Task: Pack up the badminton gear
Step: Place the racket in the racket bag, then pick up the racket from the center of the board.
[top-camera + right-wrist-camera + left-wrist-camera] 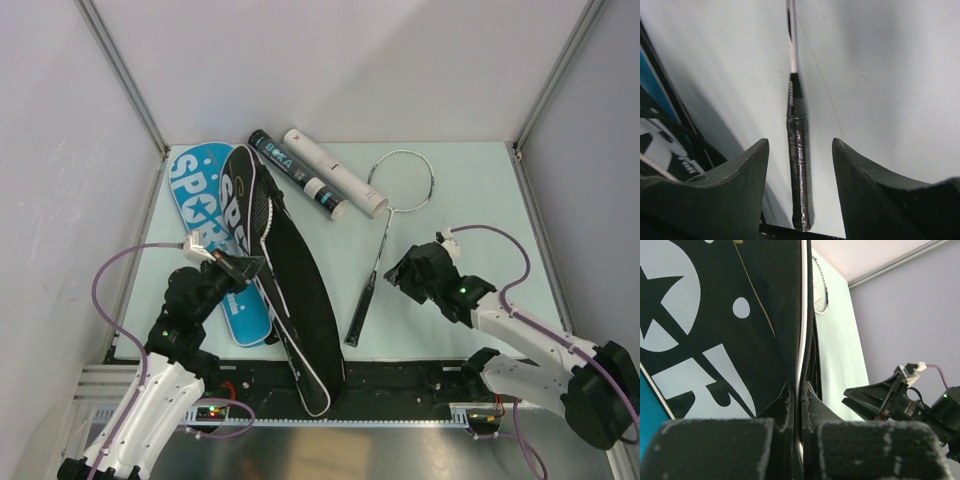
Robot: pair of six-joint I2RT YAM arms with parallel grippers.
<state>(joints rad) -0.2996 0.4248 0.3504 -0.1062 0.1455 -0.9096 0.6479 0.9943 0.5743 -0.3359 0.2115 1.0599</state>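
Right gripper (pixel 418 272) is standing open, jaws apart with nothing between the pads, and is pointing down at the loose racket (pixel 366 295) on the table (pixel 470 200). The racket's black handle (pixel 799 165) is lying toward the robot's left of that gripper and slightly nearer the table's front edge. In the right wrist view it is showing centred in the gap between the two fingers. The racket's long axis is running from its head at mid-table, back near the tubes, slanting down-left to the handle butt, so the handle is crossing the closing direction squarely. Judgement: a descent and close should suit. The right arm is clearly the nearer one. Left gripper (pixel 238 266) is pinching the edge of the black bag (pixel 300 300), jaws closed on the fabric. That bag is lying over the blue bag (pixel 195 185), its right edge just beside the handle and possibly crowding the left finger. The black tube (pixel 285 168) and white tube (pixel 335 186) are sitting well clear at the back.
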